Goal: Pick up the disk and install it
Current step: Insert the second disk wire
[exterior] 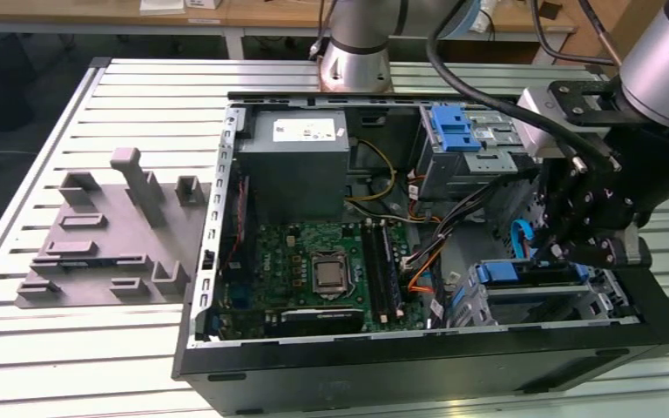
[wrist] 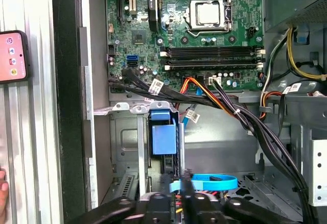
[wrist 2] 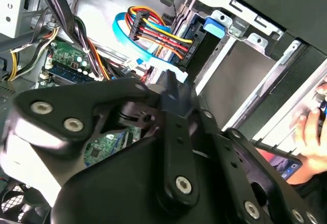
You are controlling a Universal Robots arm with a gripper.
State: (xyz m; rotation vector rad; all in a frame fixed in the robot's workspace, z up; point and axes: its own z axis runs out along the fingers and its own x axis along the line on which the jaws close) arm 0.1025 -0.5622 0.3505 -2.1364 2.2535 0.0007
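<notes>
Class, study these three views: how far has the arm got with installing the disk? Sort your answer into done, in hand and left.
Done: the disk, seen by its blue plastic carrier frame, already stands in the grey metal drive bay of the open black tower case. In hand: the claw hangs right over that bay. Left: whether the disk is pushed fully home cannot be told.

Even overhead light, bright on the slatted worktop point(exterior: 32, 331), with soft, short shadows beside the grey fixture point(exterior: 108, 235). Case interior point(exterior: 347, 261) dimmer; floor under the hand point(exterior: 584, 244) in shade. In the second wrist view the hand's black linkage point(wrist 2: 168, 183) sits up close and soft (motion smear on the hand point(wrist 2: 314, 127) of a person). First wrist view sharp on the motherboard point(wrist: 204, 30); mild glare on the metal bay wall point(wrist: 219, 147).
</notes>
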